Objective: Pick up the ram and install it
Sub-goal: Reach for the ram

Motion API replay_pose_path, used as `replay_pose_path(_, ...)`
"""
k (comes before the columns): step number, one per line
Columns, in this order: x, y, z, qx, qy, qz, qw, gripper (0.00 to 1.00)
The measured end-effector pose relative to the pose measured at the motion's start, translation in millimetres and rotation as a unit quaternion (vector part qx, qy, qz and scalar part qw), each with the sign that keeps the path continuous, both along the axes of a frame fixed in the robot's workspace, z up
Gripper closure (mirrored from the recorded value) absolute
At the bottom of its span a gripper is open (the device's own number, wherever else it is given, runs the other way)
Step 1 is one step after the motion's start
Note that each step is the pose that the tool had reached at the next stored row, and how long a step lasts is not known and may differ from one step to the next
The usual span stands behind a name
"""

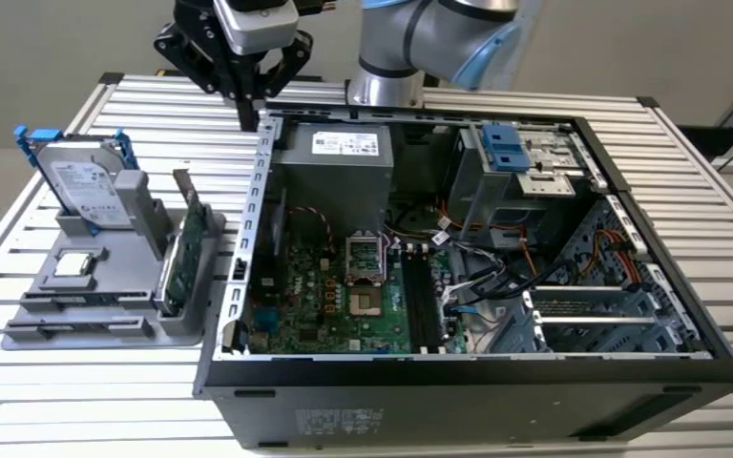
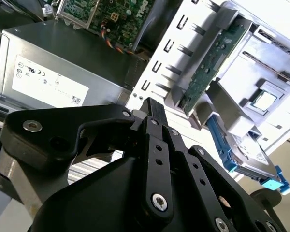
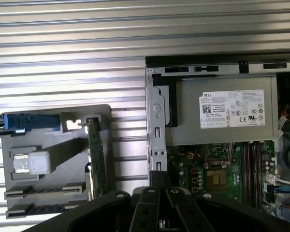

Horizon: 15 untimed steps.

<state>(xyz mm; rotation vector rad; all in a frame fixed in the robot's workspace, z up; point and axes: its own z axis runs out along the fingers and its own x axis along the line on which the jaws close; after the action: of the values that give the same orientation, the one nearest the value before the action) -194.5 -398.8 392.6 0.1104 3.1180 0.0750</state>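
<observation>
My pincer (image 1: 253,113): pressed together, empty; upper left of exterior view, over open computer case (image 1: 469,382) corner; grey holder (image 1: 87,316) with green circuit board (image 1: 178,262), mid-left.

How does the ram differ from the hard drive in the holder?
The ram is a thin board; the hard drive is a thick silver block with blue rails. The ram stands on its long edge in the long slots at the holder's front; the hard drive stands farther back in the exterior view and rises higher. Both stand in the gray holder, outside the case.
</observation>
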Motion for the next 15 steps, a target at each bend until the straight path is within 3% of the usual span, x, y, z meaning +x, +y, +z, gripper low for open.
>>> replay_pose_path(15,-14.4,0.0,0.0,0.0,0.0,0.0,1.0,1.0)
